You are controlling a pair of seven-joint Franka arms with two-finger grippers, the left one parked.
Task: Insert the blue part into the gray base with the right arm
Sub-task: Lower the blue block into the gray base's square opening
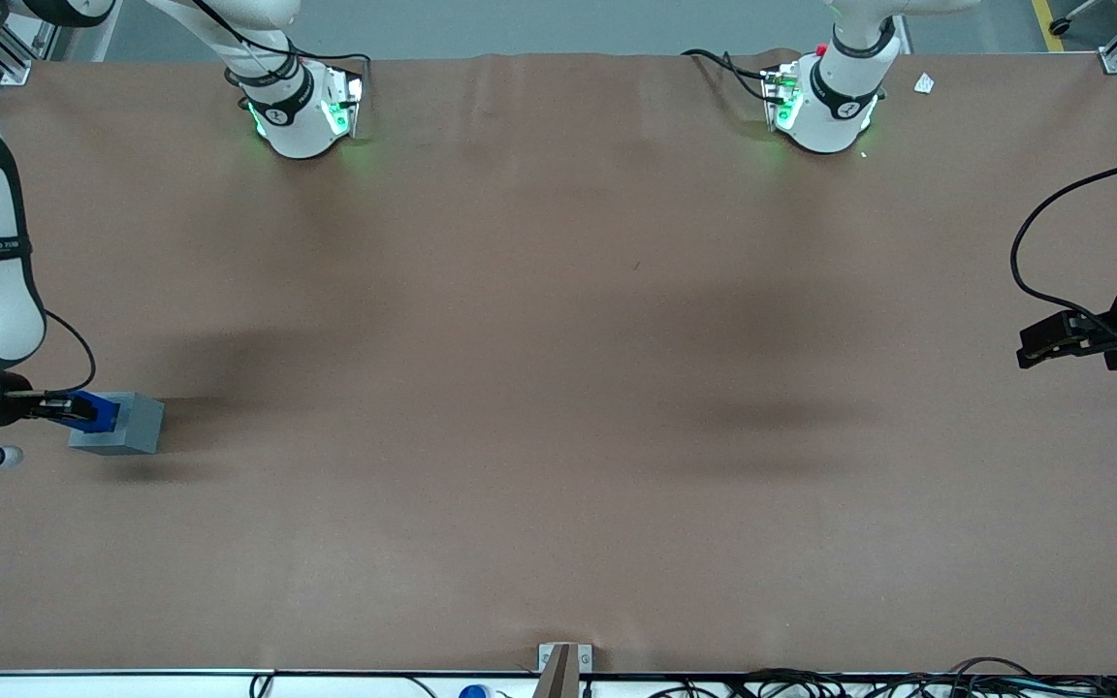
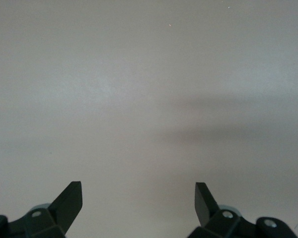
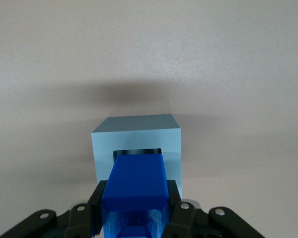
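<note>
The gray base (image 1: pixel 127 424) stands on the brown table at the working arm's end; in the right wrist view the gray base (image 3: pixel 139 136) shows its dark square recess. My right gripper (image 1: pixel 83 411) is shut on the blue part (image 1: pixel 99 412) and holds it at the base's top. In the right wrist view the blue part (image 3: pixel 137 184) sits clamped between the black fingers (image 3: pixel 100 198), its leading end at the mouth of the recess. How deep it sits in the recess is hidden by the part itself.
The brown table cover (image 1: pixel 558 368) stretches wide toward the parked arm's end. Two white arm bases (image 1: pixel 302 107) stand along the edge farthest from the front camera. A small bracket (image 1: pixel 563 659) sits at the nearest edge, with cables along it.
</note>
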